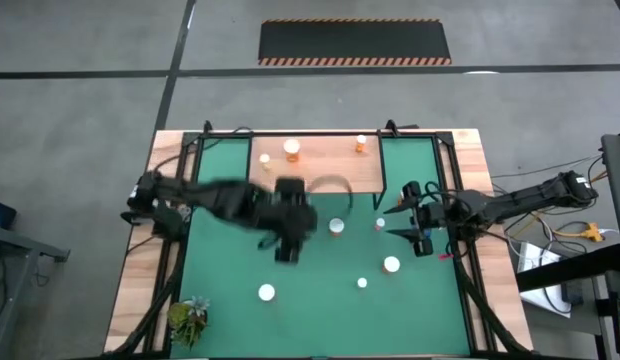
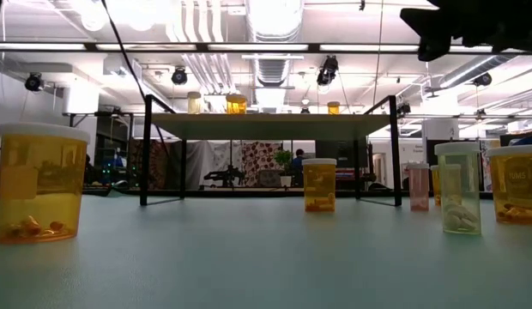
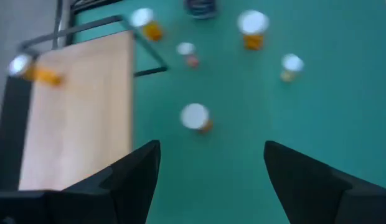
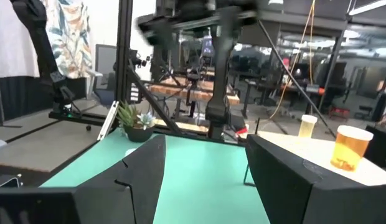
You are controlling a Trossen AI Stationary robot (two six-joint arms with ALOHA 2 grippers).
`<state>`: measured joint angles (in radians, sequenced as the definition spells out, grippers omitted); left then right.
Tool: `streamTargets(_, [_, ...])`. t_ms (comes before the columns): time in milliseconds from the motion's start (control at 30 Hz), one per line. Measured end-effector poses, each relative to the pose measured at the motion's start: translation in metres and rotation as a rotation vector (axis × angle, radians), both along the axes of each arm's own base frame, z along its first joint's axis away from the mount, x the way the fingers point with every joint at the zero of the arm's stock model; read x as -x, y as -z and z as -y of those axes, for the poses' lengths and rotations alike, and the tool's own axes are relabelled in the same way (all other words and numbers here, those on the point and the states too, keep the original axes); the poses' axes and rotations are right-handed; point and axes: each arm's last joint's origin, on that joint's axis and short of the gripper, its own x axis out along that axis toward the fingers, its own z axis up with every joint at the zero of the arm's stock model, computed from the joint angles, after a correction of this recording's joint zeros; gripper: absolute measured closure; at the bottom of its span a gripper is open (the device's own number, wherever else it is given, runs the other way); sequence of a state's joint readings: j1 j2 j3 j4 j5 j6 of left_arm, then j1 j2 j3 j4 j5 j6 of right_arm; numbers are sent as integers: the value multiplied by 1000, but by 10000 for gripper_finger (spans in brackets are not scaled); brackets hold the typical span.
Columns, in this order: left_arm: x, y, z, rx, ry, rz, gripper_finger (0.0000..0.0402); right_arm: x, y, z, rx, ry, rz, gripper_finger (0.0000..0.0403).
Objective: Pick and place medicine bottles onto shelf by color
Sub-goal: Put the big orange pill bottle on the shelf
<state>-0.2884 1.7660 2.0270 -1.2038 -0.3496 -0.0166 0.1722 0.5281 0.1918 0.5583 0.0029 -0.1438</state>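
Bottles, mostly orange with white caps (image 1: 336,227), stand scattered on green surface (image 1: 320,300); left hand (image 1: 287,250) spread empty above them, beside low light-wood shelf (image 1: 325,160); right hand (image 1: 422,238) spread, waiting.

**Orange, white and green on the table**

The mat (image 1: 320,270) is plain green, framed by a pale wood table rim (image 1: 135,290). The bottles (image 2: 319,184) are mostly translucent orange with white caps — one (image 2: 418,186) looks pinkish, others pale. The shelf (image 1: 325,160) is light wood on black legs. Both arms are dark; the plant (image 1: 188,320) is green.
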Motion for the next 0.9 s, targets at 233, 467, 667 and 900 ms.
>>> streamTargets(233, [9,59,67,-76,261,-31,132,-28,-11,-12,4,-50,-84,188])
streamTargets(467, [28,93,76,-16,305,151,132,-64,-28,-41,25,-136,-126,188])
streamTargets(667, [57,100,59,-47,368,358,132,-95,-41,-66,8,-190,-177,188])
streamTargets(900, [97,107,35,-97,421,604,132,-125,-46,-88,-86,-152,-373,188])
